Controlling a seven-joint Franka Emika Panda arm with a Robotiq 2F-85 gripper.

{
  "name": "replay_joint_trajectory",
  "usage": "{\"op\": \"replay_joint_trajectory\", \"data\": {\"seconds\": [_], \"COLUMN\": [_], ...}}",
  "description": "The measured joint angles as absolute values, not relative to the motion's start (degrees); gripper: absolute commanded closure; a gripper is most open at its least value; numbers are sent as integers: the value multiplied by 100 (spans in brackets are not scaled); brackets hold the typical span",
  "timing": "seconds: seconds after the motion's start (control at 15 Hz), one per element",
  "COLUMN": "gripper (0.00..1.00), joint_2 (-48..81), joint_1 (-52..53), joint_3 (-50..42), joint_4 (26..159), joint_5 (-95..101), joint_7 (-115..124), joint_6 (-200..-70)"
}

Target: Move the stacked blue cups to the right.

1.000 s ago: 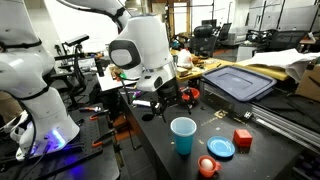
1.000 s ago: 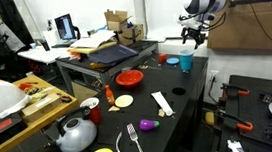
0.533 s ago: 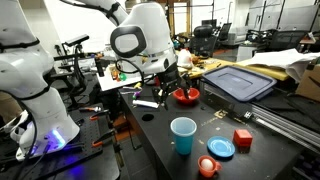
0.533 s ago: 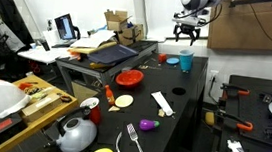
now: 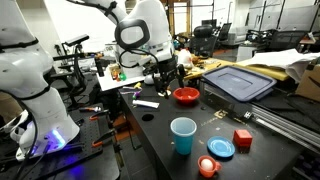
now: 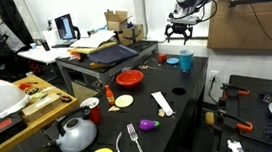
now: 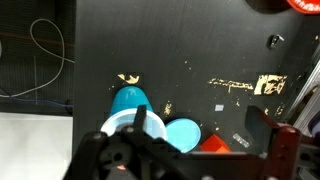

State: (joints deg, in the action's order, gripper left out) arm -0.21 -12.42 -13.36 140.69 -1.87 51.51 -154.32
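Blue cups: we see the stacked blue cups (image 5: 183, 135) standing upright on the black table (image 5: 152, 130), rim up, with nothing touching them.
Cups, further views: in an exterior view the stacked blue cups (image 6: 185, 61) stand at the far end of the table. In the wrist view the cups (image 7: 128, 105) show from above, left of the middle.
Neighbours: a flat blue plate (image 5: 221, 148) lies just beside the cups. A red block (image 5: 242, 138) is close to the plate, and a small orange object (image 5: 207, 166) lies in front (what it is, we cannot tell).
Red bowl: the red bowl (image 5: 186, 96) sits further back on the table, apart from the cups.
Gripper: the gripper (image 5: 165, 72) hangs in the air over the cups' end of the table, close to the cups and higher than them.
Jaws: in the wrist view we see the fingers (image 7: 285, 150) spread wide, and nothing is gripped between them.
Bin lid: a large grey-blue bin lid (image 5: 238, 82) lies beside the bowl.
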Motion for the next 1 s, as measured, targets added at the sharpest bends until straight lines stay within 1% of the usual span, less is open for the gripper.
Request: {"op": "replay_joint_trajectory", "data": {"seconds": [0.4,1.0], "gripper": [0,0], "joint_2": [-222,-508], "joint_1": [-1164,-970], "joint_3": [-1134,-652], "joint_4": [14025,13593], "joint_5": [205,1026], "joint_7": [4456,3563], "joint_6": [-15088,-14103]}}
